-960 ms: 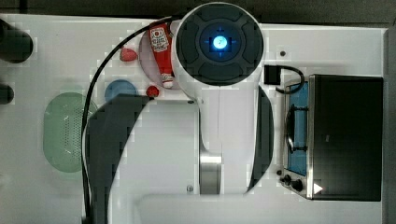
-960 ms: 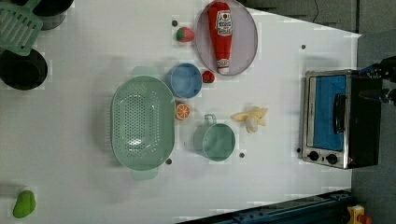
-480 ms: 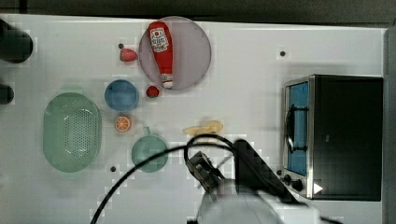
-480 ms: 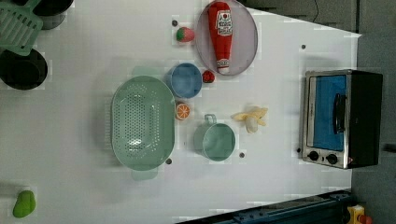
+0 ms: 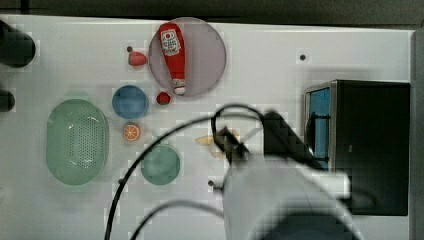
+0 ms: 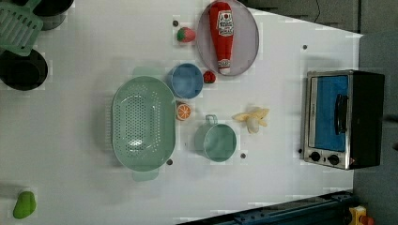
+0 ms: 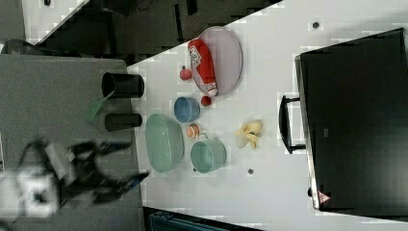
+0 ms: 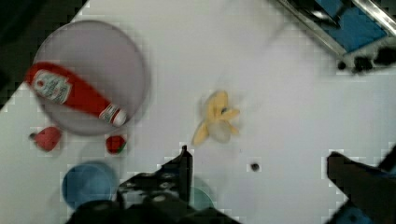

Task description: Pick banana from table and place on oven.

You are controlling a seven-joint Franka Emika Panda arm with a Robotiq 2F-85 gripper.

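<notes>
While pincer (image 8: pixel 257 163) hangs w/ tips apart, 1 banana (image 6: pixel 253 119) on table (image 6: pixel 281 70), 1 oven (image 6: pixel 345 119), 2 strawberries (image 6: pixel 186 34).

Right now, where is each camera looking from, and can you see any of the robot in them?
Top view: overhead, looking down at the table; the arm covers its lower part.
Left view: overhead too, on the banana and the oven.
Right view: high and slanted, the claw at its left.
Wrist view: above the banana, claw open.
All four share the banana.
</notes>
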